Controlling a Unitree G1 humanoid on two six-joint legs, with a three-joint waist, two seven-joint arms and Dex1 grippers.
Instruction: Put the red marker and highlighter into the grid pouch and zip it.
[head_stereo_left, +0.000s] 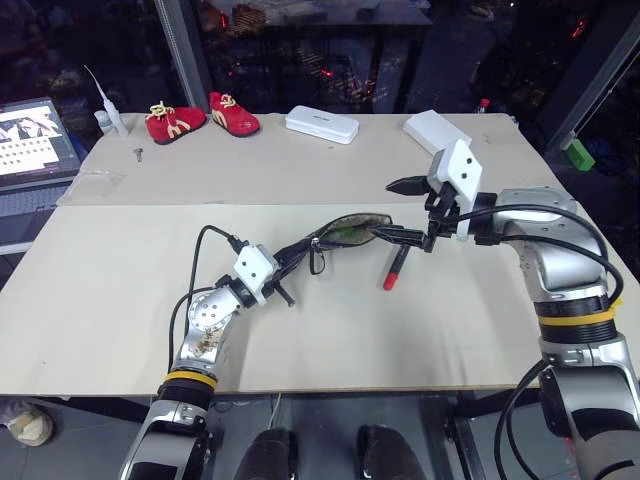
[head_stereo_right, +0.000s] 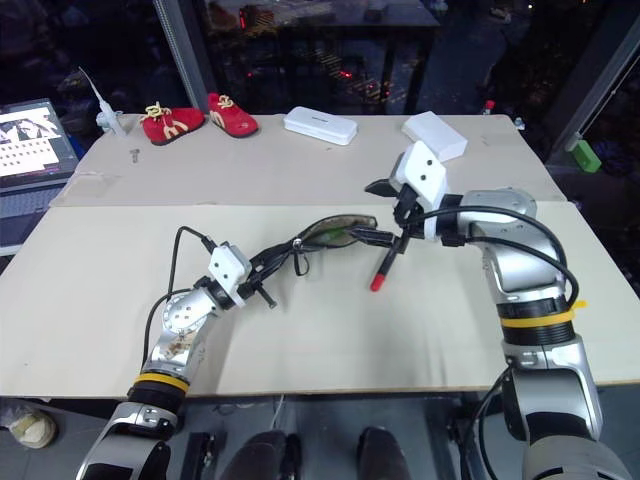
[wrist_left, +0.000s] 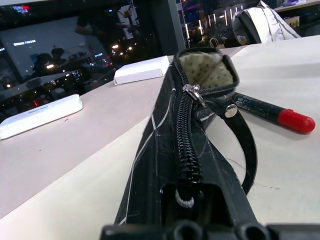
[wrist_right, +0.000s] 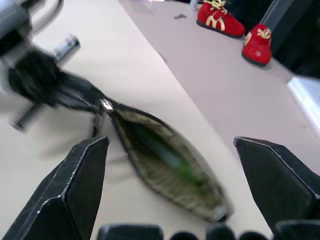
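Observation:
The grid pouch (head_stereo_left: 345, 230) is held up off the table, its zipper partly open and its mouth gaping toward my right arm. My left gripper (head_stereo_left: 296, 256) is shut on the pouch's closed end. Something green, the highlighter (wrist_right: 172, 162), lies inside the open mouth against the dotted lining. The red marker (head_stereo_left: 395, 268) lies on the table just beside and below the mouth, red end toward me. My right gripper (head_stereo_left: 403, 211) hangs open right at the mouth, with nothing between its fingers. The zipper pull (wrist_left: 192, 92) sits close to the open end.
A pair of red shoes (head_stereo_left: 203, 115), two white boxes (head_stereo_left: 321, 124) (head_stereo_left: 432, 130) and a small key (head_stereo_left: 138, 153) lie along the back of the table. A laptop (head_stereo_left: 35, 140) stands at the far left. A small green block (head_stereo_left: 577, 154) sits off the table at the right.

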